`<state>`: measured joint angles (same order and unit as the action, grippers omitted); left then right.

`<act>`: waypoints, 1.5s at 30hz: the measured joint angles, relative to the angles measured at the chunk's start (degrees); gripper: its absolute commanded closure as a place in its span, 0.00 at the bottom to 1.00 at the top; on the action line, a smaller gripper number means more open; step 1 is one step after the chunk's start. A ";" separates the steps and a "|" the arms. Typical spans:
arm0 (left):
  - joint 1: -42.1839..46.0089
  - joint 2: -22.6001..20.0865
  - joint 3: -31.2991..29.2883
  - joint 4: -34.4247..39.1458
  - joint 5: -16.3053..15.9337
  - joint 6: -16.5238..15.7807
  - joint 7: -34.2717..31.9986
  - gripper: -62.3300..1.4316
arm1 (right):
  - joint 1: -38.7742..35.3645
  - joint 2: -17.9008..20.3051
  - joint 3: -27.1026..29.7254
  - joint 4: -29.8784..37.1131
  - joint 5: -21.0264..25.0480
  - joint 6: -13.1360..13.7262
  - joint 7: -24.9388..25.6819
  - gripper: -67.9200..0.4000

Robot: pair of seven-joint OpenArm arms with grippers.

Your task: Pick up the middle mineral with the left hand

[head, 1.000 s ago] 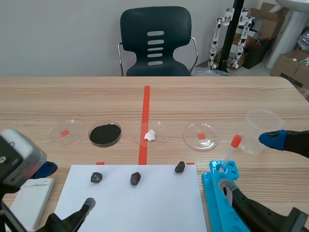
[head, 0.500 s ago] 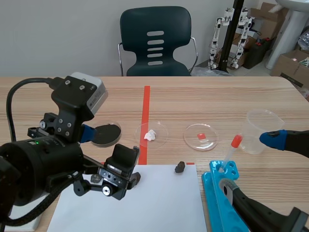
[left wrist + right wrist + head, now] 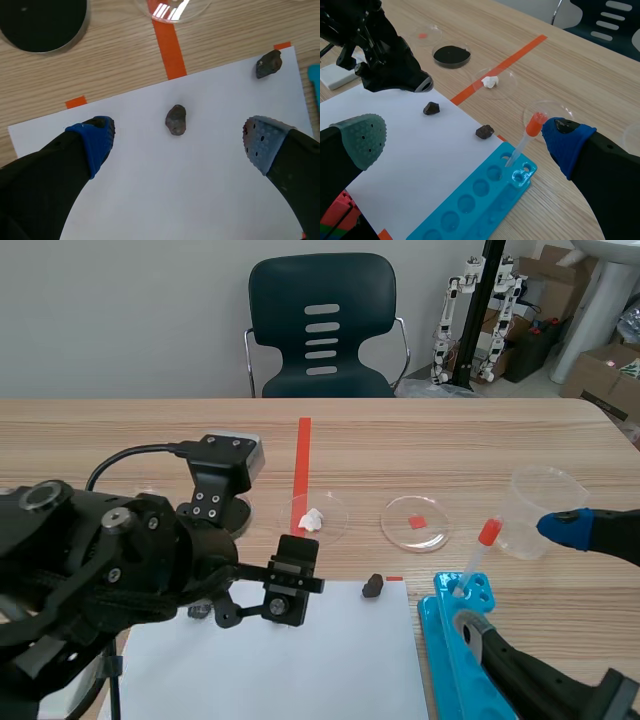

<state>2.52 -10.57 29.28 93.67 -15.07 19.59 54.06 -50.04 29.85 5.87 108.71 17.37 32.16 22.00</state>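
The middle mineral (image 3: 176,120), a small dark brown stone, lies on the white paper (image 3: 200,190) between the fingertips of my open left gripper (image 3: 177,142), touching neither pad. The right mineral (image 3: 268,64) sits near the paper's far corner. In the scene view the left gripper (image 3: 275,598) hangs over the paper (image 3: 340,660) and hides the middle stone; the right mineral (image 3: 372,586) shows. The right wrist view has the middle mineral (image 3: 431,108) just beside the left arm's tip. My right gripper (image 3: 465,140) stands open over the paper's right edge, holding nothing.
A blue rack (image 3: 455,640) with an orange-capped pipette (image 3: 482,540) stands right of the paper. Beyond the paper are a dish of black powder (image 3: 42,20), a dish with a white lump (image 3: 313,518), a clear dish (image 3: 417,523) and a plastic cup (image 3: 540,505).
The left arm rose from the low left corner, swung in over the paper and now holds its open gripper over the middle mineral. The right arm has not moved.
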 measured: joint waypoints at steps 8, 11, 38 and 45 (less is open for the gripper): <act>-4.09 5.55 4.37 -8.70 0.70 3.52 0.35 0.14 | 0.00 0.00 0.00 0.00 -0.02 0.00 -0.02 0.00; -5.77 6.38 5.25 -11.37 0.90 4.50 1.01 0.14 | 0.00 0.00 0.00 0.00 0.00 0.00 0.00 0.00; -15.72 9.46 5.20 -30.34 1.36 6.80 7.34 0.33 | 0.00 0.00 0.00 0.00 0.00 0.00 -0.02 0.00; -15.69 9.64 5.20 -30.32 1.36 6.93 7.02 0.58 | 0.00 0.00 0.00 0.00 0.00 0.00 -0.02 0.00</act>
<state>-13.17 -0.93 34.48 63.35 -13.72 26.52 61.08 -50.04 29.85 5.87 108.71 17.37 32.16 21.98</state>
